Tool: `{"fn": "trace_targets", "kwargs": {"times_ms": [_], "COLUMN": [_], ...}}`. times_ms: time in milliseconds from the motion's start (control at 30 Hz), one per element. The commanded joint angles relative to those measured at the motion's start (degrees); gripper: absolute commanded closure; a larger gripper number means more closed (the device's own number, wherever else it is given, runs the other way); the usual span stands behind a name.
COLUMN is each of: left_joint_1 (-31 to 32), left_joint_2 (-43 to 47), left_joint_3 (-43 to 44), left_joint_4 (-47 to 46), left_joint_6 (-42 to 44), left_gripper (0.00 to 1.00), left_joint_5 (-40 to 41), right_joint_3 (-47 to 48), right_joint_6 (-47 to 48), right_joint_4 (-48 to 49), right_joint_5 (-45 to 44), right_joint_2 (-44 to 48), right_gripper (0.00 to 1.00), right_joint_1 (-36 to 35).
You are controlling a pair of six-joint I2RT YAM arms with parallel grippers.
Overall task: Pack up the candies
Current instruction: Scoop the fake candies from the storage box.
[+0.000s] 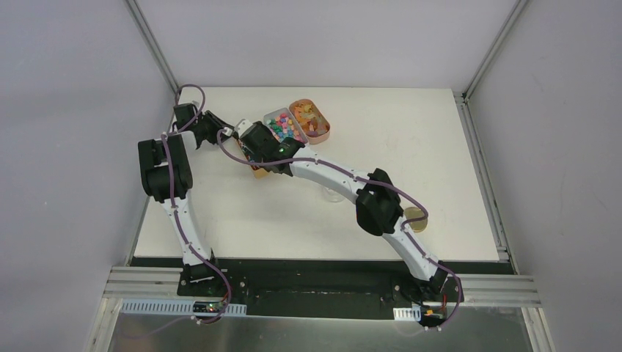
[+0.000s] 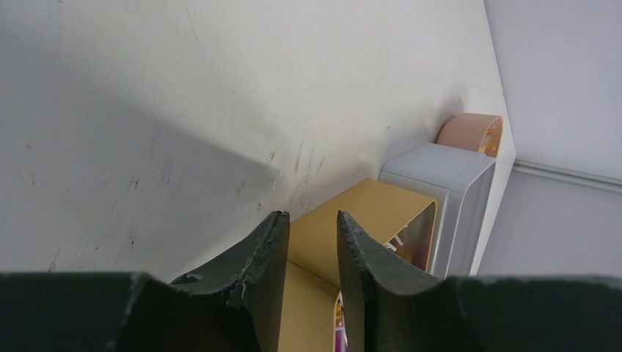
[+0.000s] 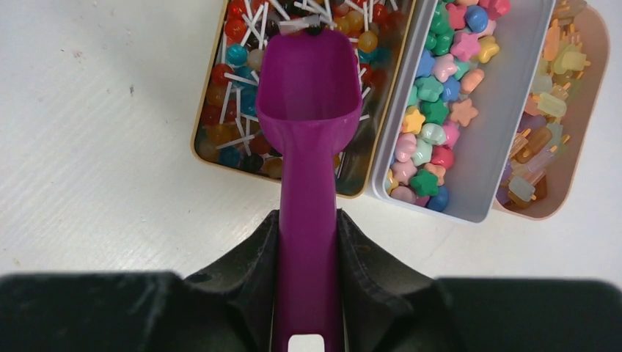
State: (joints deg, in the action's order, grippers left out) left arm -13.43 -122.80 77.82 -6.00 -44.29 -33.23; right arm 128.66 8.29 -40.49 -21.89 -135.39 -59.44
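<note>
The candies lie in three containers at the back of the table. A yellow tin (image 3: 198, 136) holds round lollipops (image 3: 236, 56) with white sticks. A white tray (image 3: 499, 125) holds star-shaped and round candies (image 3: 433, 110). A pink oval tin (image 3: 579, 154) holds orange and yellow pieces. My right gripper (image 3: 308, 214) is shut on the handle of a purple scoop (image 3: 308, 95), whose bowl hangs over the lollipops. My left gripper (image 2: 312, 216) is closed to a narrow gap on the yellow tin's (image 2: 367, 209) wall at its far end.
The top view shows the white tray (image 1: 282, 125) and pink tin (image 1: 312, 117) side by side near the back edge. A round gold object (image 1: 416, 218) lies by the right arm's elbow. A small clear item (image 1: 331, 194) sits under the right forearm.
</note>
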Motion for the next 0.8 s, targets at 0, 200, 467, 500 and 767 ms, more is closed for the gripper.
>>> {"fn": "trace_targets", "kwargs": {"times_ms": [0,200,467,500,767], "left_joint_1": [0.51,0.63,0.6,0.59,0.6], "left_joint_2": [-0.4,-0.42,-0.67,-0.69,-0.97], "left_joint_3": [-0.55,-0.61,-0.33,-0.18,0.51], "left_joint_4": [-2.31,-2.31,-2.29,-2.32,-2.09], "left_joint_6": [-0.11,-0.1,-0.02,0.06,0.14], "left_gripper": [0.69,0.7,0.69,0.69,0.68], "left_joint_5": [-1.79,-1.75,-1.57,-1.57,-1.61], "right_joint_3": [-3.17,-9.43,-17.56,-18.64,-22.59], "right_joint_6": [-0.03,-0.46,-1.34,-1.35,-1.31], "right_joint_4": [5.72,11.94,19.42,20.38,25.68], "right_joint_5": [-0.01,0.55,1.5,1.58,3.0], "right_joint_2": [1.32,2.64,5.37,5.73,7.05], "right_gripper": [1.0,1.0,1.0,1.0,1.0], "right_joint_1": [0.25,0.72,1.64,1.64,2.48]}}
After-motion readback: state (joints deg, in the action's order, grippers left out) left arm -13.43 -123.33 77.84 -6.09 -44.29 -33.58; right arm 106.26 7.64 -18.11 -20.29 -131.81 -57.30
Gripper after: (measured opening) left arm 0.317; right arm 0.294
